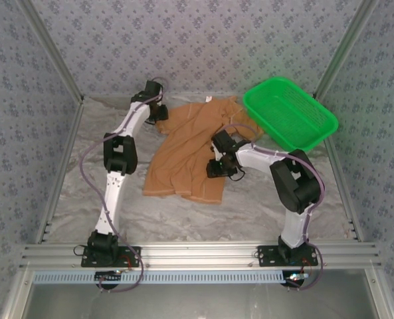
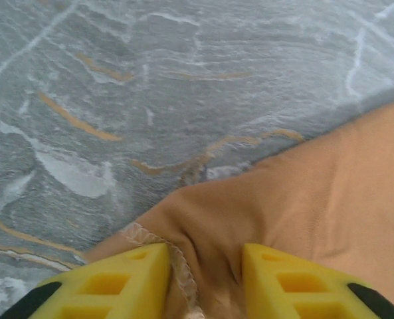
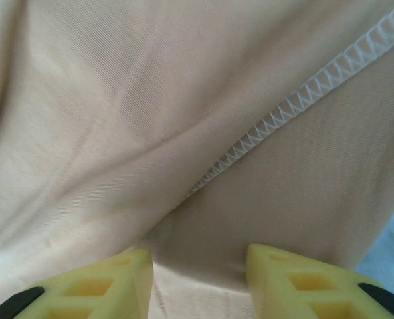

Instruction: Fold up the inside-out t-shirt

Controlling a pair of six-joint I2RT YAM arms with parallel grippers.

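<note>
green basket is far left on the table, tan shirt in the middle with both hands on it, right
No: the green basket sits far right on the table, as the top external view shows. The tan shirt is in the middle, the left hand and right hand on it.

No legible text is showing - the white neck label on the inside-out t-shirt is appearing too small to read.

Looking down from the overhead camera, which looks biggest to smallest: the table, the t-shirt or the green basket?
1. table
2. t-shirt
3. basket, though not far behind the t-shirt
</note>
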